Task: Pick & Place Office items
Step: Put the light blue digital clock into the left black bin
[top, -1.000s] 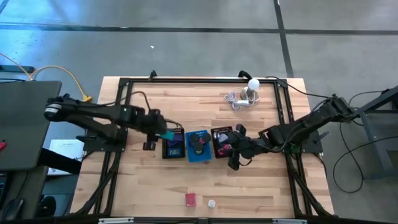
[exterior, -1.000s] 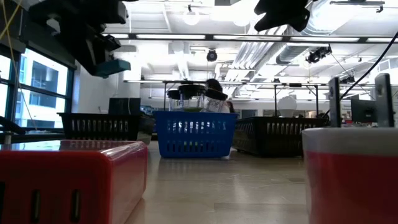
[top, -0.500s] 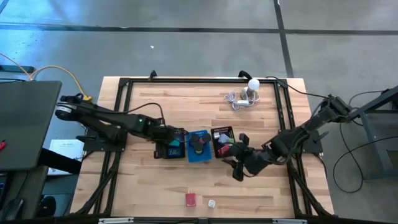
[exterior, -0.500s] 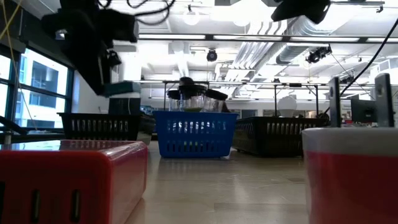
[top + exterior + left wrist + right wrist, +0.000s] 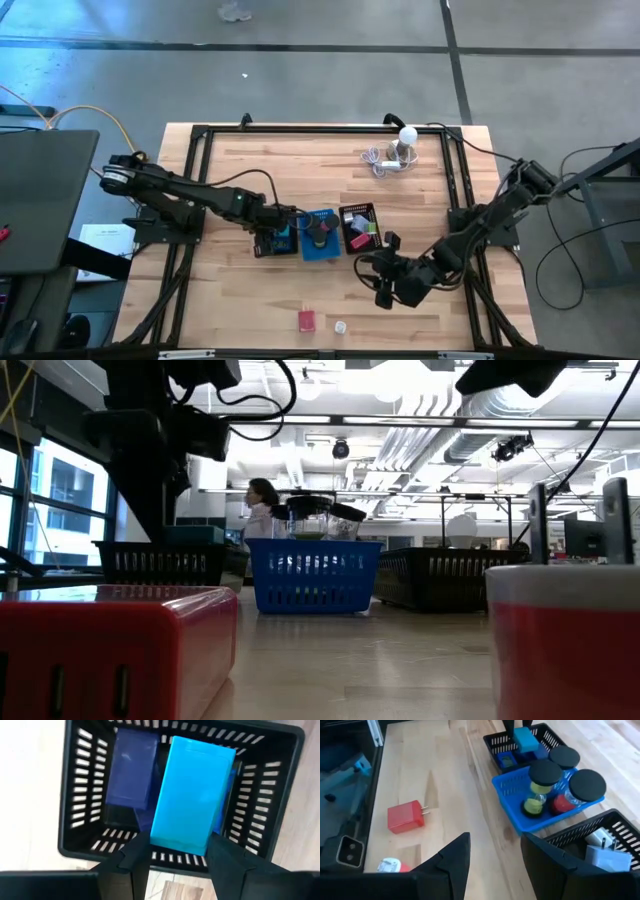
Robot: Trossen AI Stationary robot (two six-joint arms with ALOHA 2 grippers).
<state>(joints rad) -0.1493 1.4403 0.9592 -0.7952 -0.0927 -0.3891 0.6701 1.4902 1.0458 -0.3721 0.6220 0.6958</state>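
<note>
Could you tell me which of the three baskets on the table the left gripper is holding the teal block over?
The black mesh basket left of the blue plastic basket: the left gripper holds the teal block above it.

An open-plan lab or workshop. Beyond the wooden desk (image 5: 300,170) run rows of ceiling strip lights (image 5: 300,418) and exposed silver ducts (image 5: 480,410). Monitors (image 5: 575,540) stand behind the desk, a person (image 5: 262,510) walks past them, and grey concrete floor (image 5: 300,70) surrounds the desk.
</note>
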